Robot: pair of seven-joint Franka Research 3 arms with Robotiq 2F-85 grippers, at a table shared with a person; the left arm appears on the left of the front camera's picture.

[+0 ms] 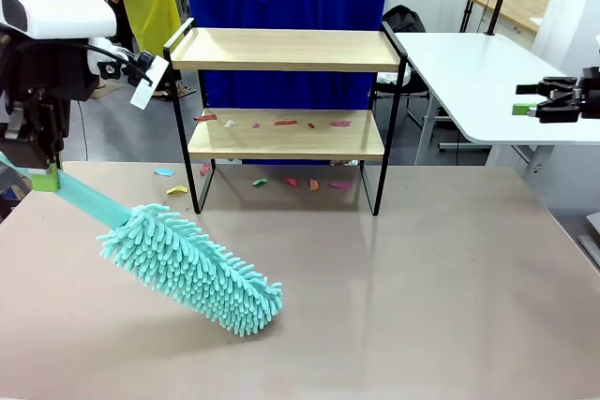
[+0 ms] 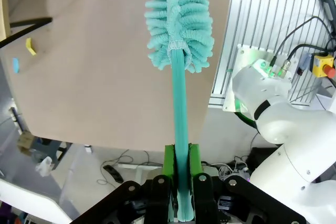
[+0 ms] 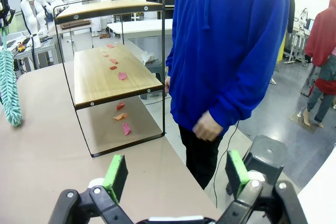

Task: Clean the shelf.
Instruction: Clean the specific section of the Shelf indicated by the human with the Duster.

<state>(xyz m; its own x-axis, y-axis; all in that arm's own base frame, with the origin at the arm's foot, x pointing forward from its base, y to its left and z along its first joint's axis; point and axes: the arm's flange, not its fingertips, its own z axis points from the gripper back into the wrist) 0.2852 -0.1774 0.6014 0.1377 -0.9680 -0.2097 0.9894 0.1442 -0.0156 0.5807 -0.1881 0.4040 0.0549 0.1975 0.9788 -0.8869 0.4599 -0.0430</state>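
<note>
Two-tier shelf w/ light wooden boards in a thin black metal frame (image 1: 281, 49) stands at the far middle of the beige desk (image 1: 422, 278). Small coloured paper scraps (image 1: 286, 123) litter its lower board & the desk beneath; the top board looks bare. Left end effector (image 1: 42, 178) is clenched on a fluffy teal microfibre duster (image 1: 192, 271), well short of the shelf. Right end effector (image 1: 530, 100) is released, off to the side. Cleaning looks barely started: approx. all scraps left.
</note>
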